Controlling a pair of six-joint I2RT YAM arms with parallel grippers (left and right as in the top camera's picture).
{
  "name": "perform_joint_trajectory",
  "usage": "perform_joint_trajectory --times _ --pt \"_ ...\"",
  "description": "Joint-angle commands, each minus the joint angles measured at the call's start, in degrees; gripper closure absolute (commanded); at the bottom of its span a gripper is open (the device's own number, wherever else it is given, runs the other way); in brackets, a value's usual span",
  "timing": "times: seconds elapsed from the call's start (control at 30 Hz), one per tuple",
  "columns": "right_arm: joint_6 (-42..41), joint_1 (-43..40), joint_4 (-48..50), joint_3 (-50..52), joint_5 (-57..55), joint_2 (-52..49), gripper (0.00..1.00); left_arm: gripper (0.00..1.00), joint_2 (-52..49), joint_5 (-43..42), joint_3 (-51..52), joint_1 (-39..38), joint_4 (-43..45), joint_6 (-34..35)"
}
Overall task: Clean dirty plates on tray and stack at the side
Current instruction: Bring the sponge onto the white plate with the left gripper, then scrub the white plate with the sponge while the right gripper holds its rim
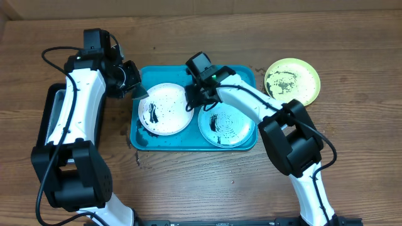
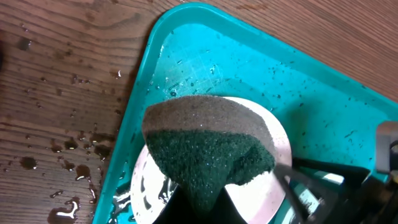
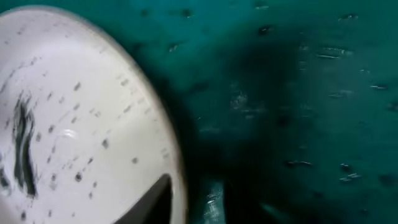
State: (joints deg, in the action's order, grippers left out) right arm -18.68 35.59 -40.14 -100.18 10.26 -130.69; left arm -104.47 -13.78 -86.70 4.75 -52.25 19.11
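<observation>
Mid-frame in the overhead view, on a brown wooden table [image 1: 201, 188], lies a large bright turquoise-blue rectangular plastic tray [image 1: 154, 75] with rounded corners and a raised rim. Holds two dishes side by side: a small round rimmed white plate [image 1: 164, 110] on the left, streaked and speckled black, and a small round pale aqua plate [image 1: 227, 129] on the right, smeared black across its middle. Outside the tray, at the upper right of the frame and flat on the wood, sits a small round yellow-green plate [image 1: 292, 80], also blotched black.

Left gripper [image 1: 139, 93]: at the tray's upper left corner, by the white plate's rim, clamped on a thick sponge [image 2: 208, 146]. In the left wrist view, shows a grey-brown layer at top and a dark green scouring layer beneath, over the plate's edge. Scattered water drops [image 2: 74, 162] on the wood left of the tray.

Right gripper [image 1: 191, 97]: hangs low over the tray between the two plates, beside the white plate's right rim. Right wrist view blurred: white rim at left, wet turquoise floor at right, dark finger shapes along the bottom edge. The jaws still stand apart, closing, and do not yet pinch the rim.
</observation>
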Motion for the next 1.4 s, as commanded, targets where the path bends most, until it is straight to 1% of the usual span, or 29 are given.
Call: perform_joint_trajectory --times 0.0,0.03,0.1,0.3,0.5,0.57,0.73,0.9,1.0,1.03,1.1,1.17,1.23,1.3,1.37 --pt "0.50 -0.42 0.11 -1.77 -1.27 -0.50 0.84 0.96 0.70 0.44 0.31 -1.81 0.15 0.37" --pt "0.50 -0.24 0.13 -1.77 -1.27 -0.63 0.90 0.96 0.70 0.48 0.31 -2.34 0.15 0.81" --pt "0.48 0.04 0.11 -1.77 -1.27 -1.01 0.96 0.96 0.70 0.52 0.31 -3.32 0.26 1.36" --pt "0.42 0.46 -0.09 -1.73 -1.25 -1.25 0.96 0.96 0.44 4.31 0.35 -7.02 0.59 1.75" --pt "-0.74 0.44 -0.50 -1.73 -1.25 -1.25 0.96 0.96 -3.61 4.31 0.35 -9.44 0.72 5.01" --pt "-0.85 0.44 -0.48 -1.73 -1.29 -1.25 0.96 0.96 -5.84 3.65 0.35 -9.75 0.74 5.42" --pt "-0.87 0.37 -0.50 -1.73 -1.27 -1.25 0.96 0.96 -11.76 -1.31 0.35 -9.81 0.35 5.35" --pt "-0.85 0.33 -0.46 -1.73 -1.27 -1.25 0.96 0.96 -16.59 -1.49 0.35 -9.84 0.85 5.22" --pt "-0.85 0.33 -0.46 -1.73 -1.27 -1.25 0.96 0.96 -19.30 -0.48 0.35 -9.81 0.96 3.72" --pt "-0.85 0.33 -0.46 -1.73 -1.27 -1.25 0.96 0.96 -20.04 0.61 0.35 -9.81 0.92 3.37" --pt "-0.85 0.33 -0.48 -1.73 -1.29 -1.25 0.96 0.96 -21.18 5.68 0.35 -9.81 0.57 3.15" --pt "-0.85 0.33 -0.48 -1.73 -1.29 -1.25 0.96 0.96 -21.53 16.09 0.35 -9.81 -0.22 3.19" --pt "-0.85 0.33 -0.50 -1.73 -1.29 -1.25 0.96 0.96 -21.31 24.55 0.20 -9.81 -1.16 3.21" --pt "-0.85 0.33 -0.50 -1.73 -1.29 -1.25 0.96 0.96 -21.07 33.99 -1.18 -9.81 -3.65 3.26" --pt "-0.85 0.33 -0.50 -1.73 -1.27 -1.25 0.96 0.96 -21.03 38.07 -2.93 -9.81 -5.92 3.23"
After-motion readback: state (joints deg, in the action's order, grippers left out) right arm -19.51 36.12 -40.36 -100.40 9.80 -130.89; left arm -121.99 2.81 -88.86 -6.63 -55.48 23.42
